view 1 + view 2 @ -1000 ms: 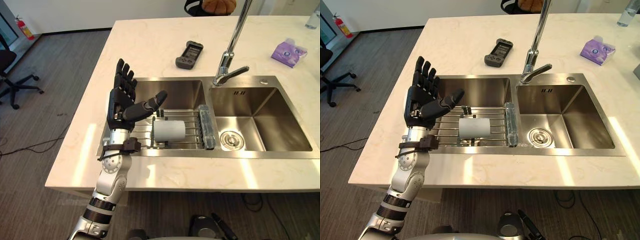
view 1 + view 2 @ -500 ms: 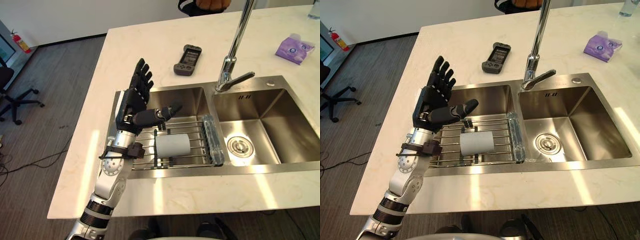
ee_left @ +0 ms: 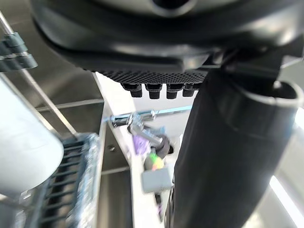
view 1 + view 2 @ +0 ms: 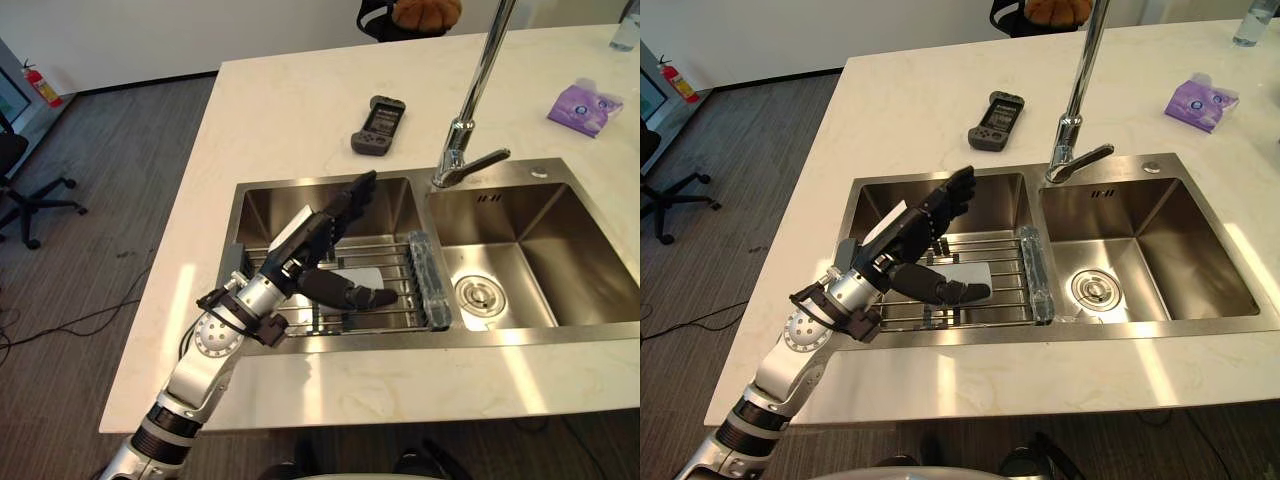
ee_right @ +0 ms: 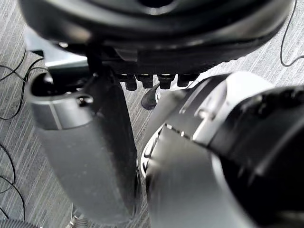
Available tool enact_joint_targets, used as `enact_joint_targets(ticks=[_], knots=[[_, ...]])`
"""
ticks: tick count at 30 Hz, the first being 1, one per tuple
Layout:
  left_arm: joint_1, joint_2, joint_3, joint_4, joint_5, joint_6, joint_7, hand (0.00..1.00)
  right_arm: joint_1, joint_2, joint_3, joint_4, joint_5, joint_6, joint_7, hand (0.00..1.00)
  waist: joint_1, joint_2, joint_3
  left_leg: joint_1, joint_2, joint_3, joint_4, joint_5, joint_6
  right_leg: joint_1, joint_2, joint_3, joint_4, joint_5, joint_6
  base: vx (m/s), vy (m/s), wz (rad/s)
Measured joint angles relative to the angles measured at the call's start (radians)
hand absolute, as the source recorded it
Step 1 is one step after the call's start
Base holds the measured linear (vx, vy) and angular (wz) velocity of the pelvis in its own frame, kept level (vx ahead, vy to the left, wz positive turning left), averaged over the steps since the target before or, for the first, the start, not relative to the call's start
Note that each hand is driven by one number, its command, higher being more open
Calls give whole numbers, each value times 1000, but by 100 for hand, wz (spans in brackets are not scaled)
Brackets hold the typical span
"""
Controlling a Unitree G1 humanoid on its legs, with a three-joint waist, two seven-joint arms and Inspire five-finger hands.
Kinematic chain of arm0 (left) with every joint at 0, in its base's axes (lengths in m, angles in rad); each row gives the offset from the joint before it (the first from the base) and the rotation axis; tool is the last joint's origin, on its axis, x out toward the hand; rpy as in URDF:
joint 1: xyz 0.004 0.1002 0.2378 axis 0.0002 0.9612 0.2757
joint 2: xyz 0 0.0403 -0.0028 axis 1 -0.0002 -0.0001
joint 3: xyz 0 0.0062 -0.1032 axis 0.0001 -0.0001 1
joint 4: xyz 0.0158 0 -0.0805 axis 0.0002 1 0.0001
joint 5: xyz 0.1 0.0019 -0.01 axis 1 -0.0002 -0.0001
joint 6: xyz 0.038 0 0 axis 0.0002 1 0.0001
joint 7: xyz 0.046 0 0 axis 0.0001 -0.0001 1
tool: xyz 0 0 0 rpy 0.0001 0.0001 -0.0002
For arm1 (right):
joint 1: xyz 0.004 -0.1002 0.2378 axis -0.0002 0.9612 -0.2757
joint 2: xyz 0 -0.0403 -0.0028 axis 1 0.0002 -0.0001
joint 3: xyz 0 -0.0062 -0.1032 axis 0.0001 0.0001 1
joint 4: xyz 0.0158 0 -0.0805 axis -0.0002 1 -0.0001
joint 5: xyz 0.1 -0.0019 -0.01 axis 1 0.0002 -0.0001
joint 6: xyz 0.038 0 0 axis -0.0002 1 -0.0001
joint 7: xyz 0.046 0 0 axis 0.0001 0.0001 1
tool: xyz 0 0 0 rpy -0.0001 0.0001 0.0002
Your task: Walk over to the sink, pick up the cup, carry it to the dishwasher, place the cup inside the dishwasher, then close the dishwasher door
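- The sink (image 4: 500,337): a cup knocked off the rack would drop into the deep left basin.
- The wire rack (image 4: 395,262): the thumb could catch between its wires.
- The left hand (image 4: 300,243), spread wide over the cup, may close off-centre; the right hand (image 5: 85,152) hangs relaxed.
- The cup (image 4: 355,276), sideways on the rack, could roll away.

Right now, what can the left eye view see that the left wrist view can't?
Left eye view: the black handheld remote on the pale marble counter and the round sink drain. Left wrist view: a very close look along the left hand's thumb. Both: the white cylindrical cup lying on the wire rack in the steel sink.
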Motion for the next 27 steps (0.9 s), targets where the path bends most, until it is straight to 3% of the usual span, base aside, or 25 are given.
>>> enact_joint_targets(ticks=[5, 11, 27], knots=[[-3, 77, -1, 2, 66, 69, -43, 100, -1, -10, 28, 0, 2, 7, -2, 100, -4, -2, -2, 5, -6, 0, -20, 14, 4, 5, 0, 0, -19, 15, 2, 0, 0, 0], [-55, 177, -1, 6, 115, 71, -37, 100, -1, -13, 29, 8, 10, 12, -1, 100, -8, -14, -11, 6, -10, 2, -31, 21, 6, 8, 1, 3, -37, 27, 3, 0, 0, 0], [-132, 206, -51, 55, 121, 72, -38, 100, -1, -26, 23, 33, 49, 11, 11, 100, -26, -17, -34, 26, -16, 27, -61, 31, 9, -1, 2, 30, -45, 37, 4, -6, 4, -4]])
